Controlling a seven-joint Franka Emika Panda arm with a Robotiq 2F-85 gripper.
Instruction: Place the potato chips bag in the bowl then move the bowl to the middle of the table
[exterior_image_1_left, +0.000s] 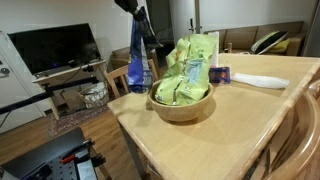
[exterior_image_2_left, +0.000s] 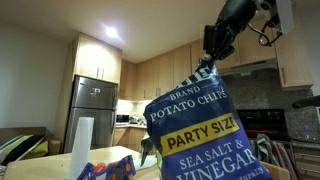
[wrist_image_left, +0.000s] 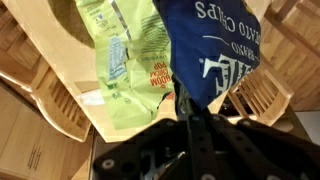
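The dark blue potato chips bag (exterior_image_1_left: 138, 62) hangs from my gripper (exterior_image_1_left: 140, 18) above the table's far left corner, just left of the bowl. It fills an exterior view (exterior_image_2_left: 195, 135), with my gripper (exterior_image_2_left: 215, 52) pinching its top. In the wrist view the bag (wrist_image_left: 212, 42) hangs below my shut fingers (wrist_image_left: 183, 98). The light-brown wooden bowl (exterior_image_1_left: 183, 108) stands on the light wooden table (exterior_image_1_left: 250, 125) and holds a light green bag (exterior_image_1_left: 190, 70), which also shows in the wrist view (wrist_image_left: 125, 60).
A long white object (exterior_image_1_left: 260, 81) and a small blue packet (exterior_image_1_left: 220, 74) lie on the table behind the bowl. Wooden chairs (exterior_image_1_left: 118, 80) stand around the table. A TV (exterior_image_1_left: 55, 48) stands at the far left.
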